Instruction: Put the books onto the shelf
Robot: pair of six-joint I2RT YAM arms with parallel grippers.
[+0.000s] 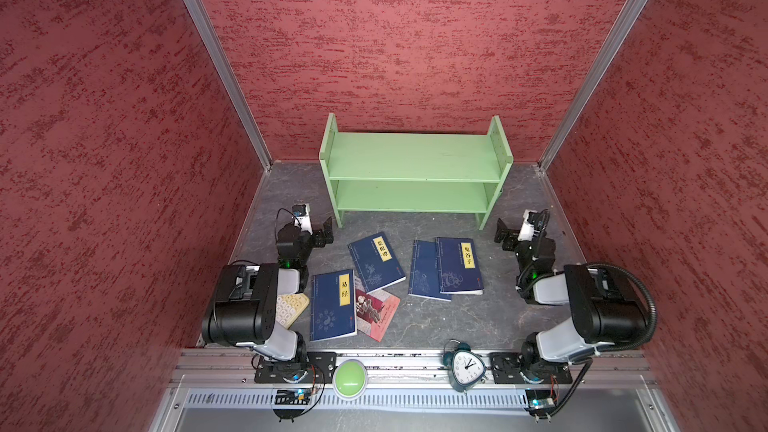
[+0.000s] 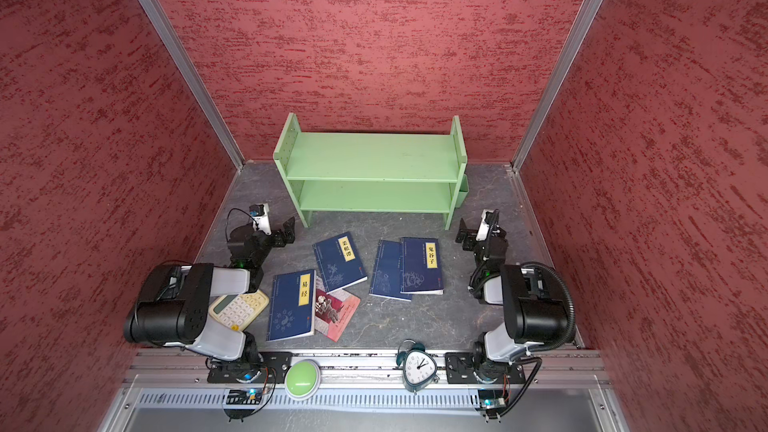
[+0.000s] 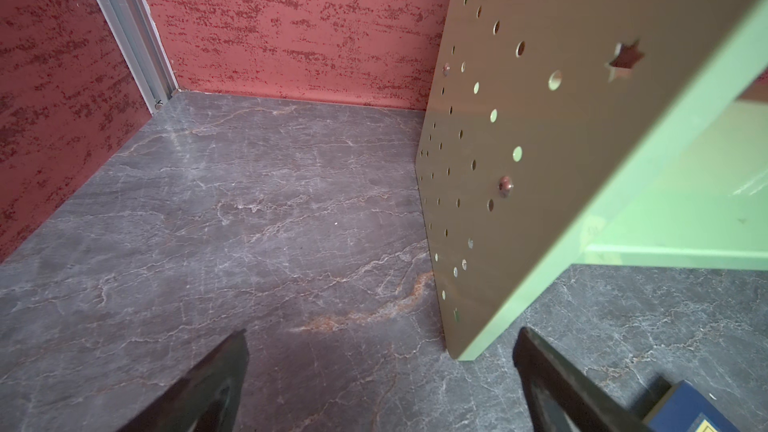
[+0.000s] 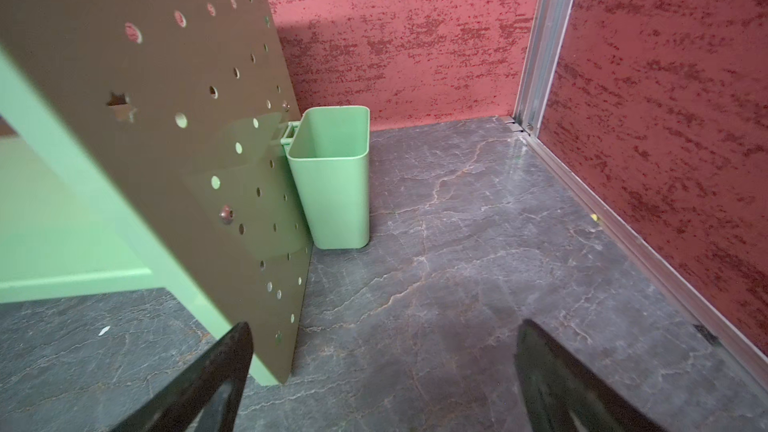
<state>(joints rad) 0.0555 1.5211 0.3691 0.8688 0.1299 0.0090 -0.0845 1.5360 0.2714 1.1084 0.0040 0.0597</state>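
The light green shelf point(image 1: 415, 160) point(image 2: 370, 160) stands empty at the back of the grey floor. Before it lie several navy books with yellow labels: one point(image 1: 376, 261), one point(image 1: 332, 305), and one point(image 1: 457, 265) overlapping a plain navy one point(image 1: 424, 272). A red-pink book point(image 1: 380, 313) point(image 2: 336, 313) is partly tucked under the two left ones. My left gripper point(image 1: 326, 230) point(image 3: 383, 332) is open and empty beside the shelf's left panel point(image 3: 519, 160). My right gripper point(image 1: 500, 234) point(image 4: 385, 325) is open and empty beside the right panel point(image 4: 166, 118).
A cream calculator point(image 2: 239, 309) lies under the left arm. An alarm clock point(image 1: 465, 367) and a green button point(image 1: 350, 378) sit on the front rail. A small green bin point(image 4: 332, 176) hangs on the shelf's right side. Red walls enclose three sides.
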